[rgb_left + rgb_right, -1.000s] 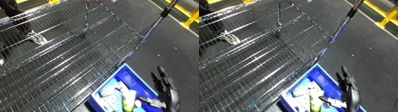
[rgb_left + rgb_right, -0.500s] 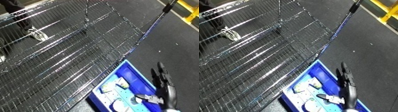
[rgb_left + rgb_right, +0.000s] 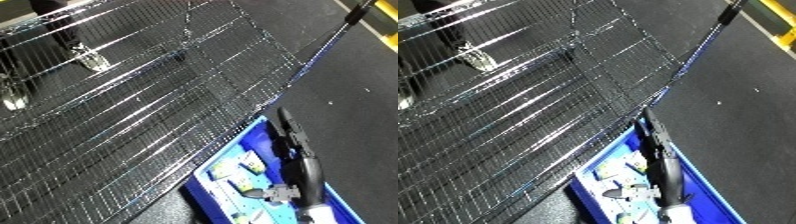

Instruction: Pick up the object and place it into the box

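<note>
Here the right robot hand [image 3: 289, 135] reaches up from the lower edge of the view, its black fingers [image 3: 654, 126] held straight and close together, released and holding nothing. The hand hangs over a blue bin [image 3: 251, 136], with the fingertips pointing toward the bin's far corner. Below the hand and toward its left, inside the bin, lie several small pale packets [image 3: 238, 169]; which of them is the task's object cannot be told, and their labels are too small to read. A small silver piece [image 3: 277, 192] shows near the wrist, over the bin's contents. Beyond the fingertips and spreading far to the hand's left is a wide wire mesh surface [image 3: 133, 100], tilted across the view and catching bright streaks of light. Through that mesh, well apart from the hand toward the upper left, shows a person's white sneaker. To the hand's right lies dark floor [image 3: 744, 100], with a yellow stripe [image 3: 776, 30] at the far upper right corner. The left robot hand does not appear in either view.
</note>
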Tool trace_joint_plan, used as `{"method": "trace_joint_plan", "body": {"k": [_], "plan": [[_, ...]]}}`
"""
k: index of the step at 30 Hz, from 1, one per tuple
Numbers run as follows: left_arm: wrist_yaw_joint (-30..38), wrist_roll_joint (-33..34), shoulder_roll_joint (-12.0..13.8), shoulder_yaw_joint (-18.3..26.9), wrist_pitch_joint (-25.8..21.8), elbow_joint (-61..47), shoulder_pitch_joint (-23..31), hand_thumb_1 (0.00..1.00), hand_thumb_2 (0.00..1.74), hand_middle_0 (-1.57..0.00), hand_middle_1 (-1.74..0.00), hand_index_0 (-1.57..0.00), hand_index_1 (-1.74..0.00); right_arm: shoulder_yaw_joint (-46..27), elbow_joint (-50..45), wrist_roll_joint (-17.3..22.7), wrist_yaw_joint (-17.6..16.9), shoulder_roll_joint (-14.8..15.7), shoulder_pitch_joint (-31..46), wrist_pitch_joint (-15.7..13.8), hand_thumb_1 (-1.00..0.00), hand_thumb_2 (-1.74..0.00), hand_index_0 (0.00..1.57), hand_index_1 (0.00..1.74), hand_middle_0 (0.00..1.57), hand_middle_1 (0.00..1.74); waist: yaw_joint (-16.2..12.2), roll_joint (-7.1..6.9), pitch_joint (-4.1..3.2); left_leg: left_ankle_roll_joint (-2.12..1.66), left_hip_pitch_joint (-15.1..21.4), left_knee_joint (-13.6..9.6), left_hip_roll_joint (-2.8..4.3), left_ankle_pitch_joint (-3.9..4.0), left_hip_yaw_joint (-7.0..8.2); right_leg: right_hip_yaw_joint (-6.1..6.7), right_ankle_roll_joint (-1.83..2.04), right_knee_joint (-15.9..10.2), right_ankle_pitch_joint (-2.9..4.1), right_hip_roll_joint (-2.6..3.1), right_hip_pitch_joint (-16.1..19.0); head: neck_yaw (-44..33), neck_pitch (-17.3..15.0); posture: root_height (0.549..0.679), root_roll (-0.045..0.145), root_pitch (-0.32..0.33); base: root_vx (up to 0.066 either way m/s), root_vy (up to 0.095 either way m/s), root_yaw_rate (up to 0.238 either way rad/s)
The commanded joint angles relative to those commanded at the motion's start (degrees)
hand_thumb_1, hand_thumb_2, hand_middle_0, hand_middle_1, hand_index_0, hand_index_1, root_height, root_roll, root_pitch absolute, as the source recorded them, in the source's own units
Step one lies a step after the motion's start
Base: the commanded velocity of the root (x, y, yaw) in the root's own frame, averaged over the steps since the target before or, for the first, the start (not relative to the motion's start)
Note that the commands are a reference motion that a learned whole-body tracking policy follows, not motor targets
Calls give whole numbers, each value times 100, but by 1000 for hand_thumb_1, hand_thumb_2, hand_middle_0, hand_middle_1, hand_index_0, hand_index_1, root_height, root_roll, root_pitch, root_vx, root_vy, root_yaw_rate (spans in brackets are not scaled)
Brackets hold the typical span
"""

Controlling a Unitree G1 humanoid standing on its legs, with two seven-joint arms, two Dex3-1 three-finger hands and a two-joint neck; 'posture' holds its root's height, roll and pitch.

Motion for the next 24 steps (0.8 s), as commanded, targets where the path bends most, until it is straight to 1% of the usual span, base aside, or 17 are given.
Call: {"method": "trace_joint_plan", "body": {"k": [3,6,10,13,18,24], "plan": [[-21,77,52,35,102,-22,-30,1000,1740,-1570,-1740,-1570,-1740,150,-59,-38,9,98,-90,41,0,0,0,0,0,0,127,-115,10,21,-68,72,21,-11,-74,-60,-12,62,-19,30,24,-192,-41,659,74,24,15,-131,168],[-58,154,92,75,201,-12,-70,1000,1740,-1570,-1740,-1570,-1740,272,-82,-104,19,201,-157,72,0,0,0,0,0,0,237,-207,20,33,-107,129,34,-17,-150,-118,-22,115,-39,64,62,-410,-80,658,67,17,37,-104,185],[-91,217,135,140,314,-27,-103,1000,1740,-1570,-1740,-1570,-1740,354,-109,-155,33,286,-214,140,0,0,0,0,0,0,352,-284,28,45,-131,167,29,-6,-234,-190,-32,159,-61,101,105,-698,-55,656,59,11,53,-69,178],[-101,242,165,182,377,-49,-117,1000,1740,-1570,-1740,-1570,-1740,388,-112,-166,37,326,-251,192,0,0,0,0,0,0,432,-326,38,57,-154,190,18,8,-285,-244,-33,188,-74,123,124,-886,-46,656,53,7,46,-56,148],[-106,268,193,235,443,-84,-124,1000,1740,-1570,-1740,-1570,-1740,404,-67,-122,47,371,-275,215,0,0,0,0,0,0,537,-380,51,65,-196,228,11,22,-353,-316,-33,214,-83,139,150,-1209,-163,655,47,4,37,-37,118],[-124,278,219,246,455,-109,-85,1000,1740,-1570,-1740,-1570,-1740,462,16,-89,110,423,-284,169,0,0,0,0,0,0,643,-413,71,73,-211,243,-1,50,-411,-371,-18,238,-86,136,179,-1500,-322,654,42,-1,26,-24,96]]}}
